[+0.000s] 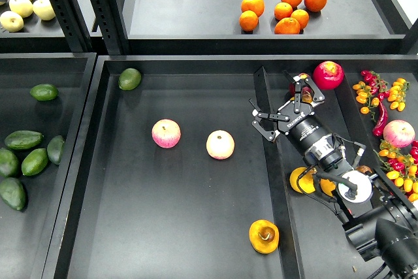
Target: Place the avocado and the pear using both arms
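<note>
The pear (264,236), squat and yellow-orange with a brown stem patch, lies near the front right of the middle tray (196,227). Several dark green avocados lie in the left bin; the longest one is the avocado (23,139) by the left edge. A rounder, lighter avocado (130,78) lies at the back of the middle tray. My right gripper (277,101) is open and empty, hovering over the divider (261,89) between the middle tray and the right bin, well behind the pear. My left arm is out of view.
Two pink apples (166,133) (220,144) lie mid-tray. The right bin holds a red apple (328,74), yellow-orange fruit (302,180) partly under my arm, and chillies and small tomatoes (382,99). Oranges (287,10) and pale apples (26,6) sit on the back shelf.
</note>
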